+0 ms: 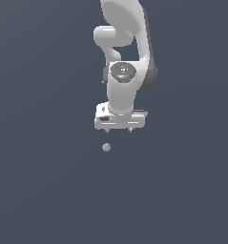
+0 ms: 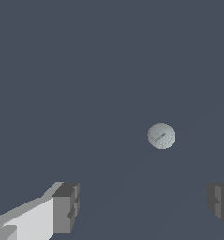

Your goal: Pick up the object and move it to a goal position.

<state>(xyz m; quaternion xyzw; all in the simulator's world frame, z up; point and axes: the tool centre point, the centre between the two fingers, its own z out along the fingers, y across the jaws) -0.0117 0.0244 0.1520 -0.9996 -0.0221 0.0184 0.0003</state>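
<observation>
The arm hangs over the floor. Its claw is spread wide, holding nothing, likely ready to drop around the ball. The ball sits near, not yet between the fingers.

A flat, uniform slate-grey ground fills both views, evenly lit, with no walls, furniture, or edges visible.

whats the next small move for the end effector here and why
Probably shift the white end effector sideways toward the exterior view's left and over the tiny pale grey matte ball, before descending. Its fingers are spread apart and hold nothing, and in the wrist view the ball lies outside the gap between them.
</observation>
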